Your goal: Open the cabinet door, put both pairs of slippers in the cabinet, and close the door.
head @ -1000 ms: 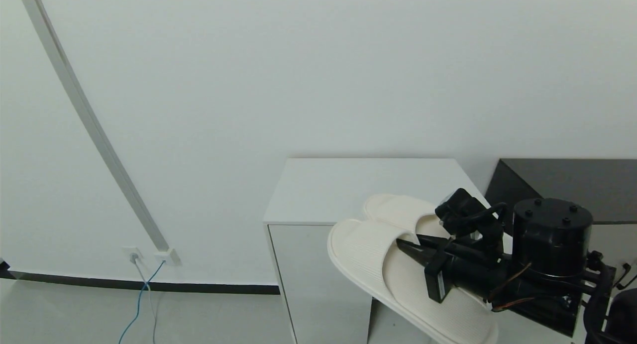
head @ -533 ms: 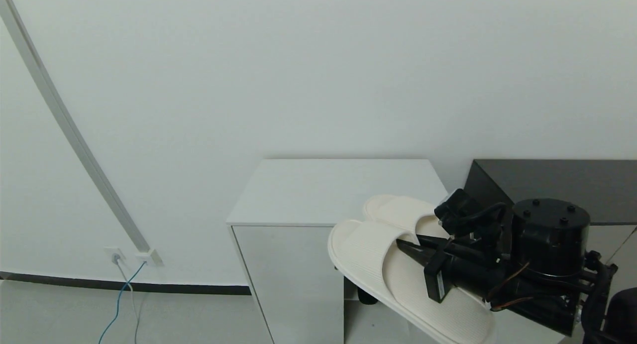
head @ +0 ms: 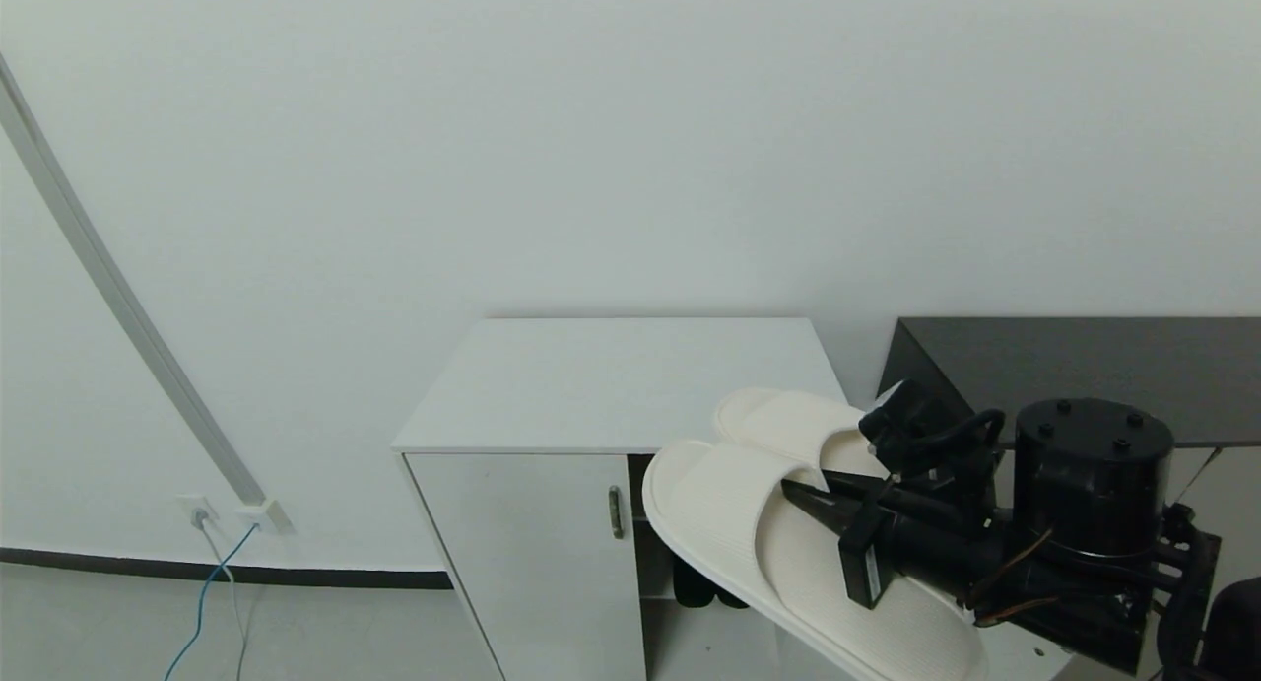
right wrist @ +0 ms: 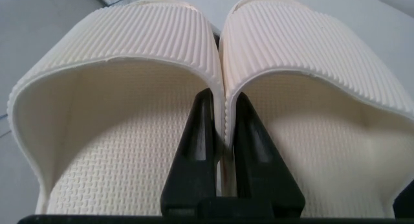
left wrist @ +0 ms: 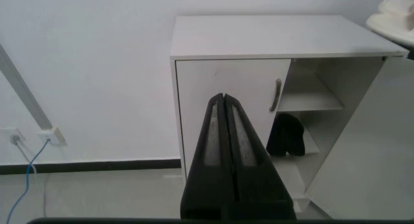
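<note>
A pair of white ribbed slippers [head: 719,504] hangs side by side in front of the white cabinet [head: 611,385]. My right gripper [head: 793,489] is shut on their inner edges, as the right wrist view shows with the gripper [right wrist: 223,120] pinching both slippers [right wrist: 129,68]. The cabinet's left door is shut and carries a handle [head: 615,511]. Its right half stands open, with a dark pair of slippers [head: 695,587] inside. In the left wrist view my left gripper [left wrist: 224,104] is shut on nothing, low and back from the cabinet [left wrist: 259,36], facing the dark slippers [left wrist: 286,134].
A dark tabletop [head: 1084,366] adjoins the cabinet on the right. A wall socket with a blue cable [head: 202,511] and a slanting grey conduit [head: 99,267] lie to the left. Bare floor [left wrist: 97,191] lies in front of the cabinet.
The whole head view has shifted, so the cabinet now sits further left in it, and its handle and open right half have come into sight. The right gripper keeps its hold on the white slippers.
</note>
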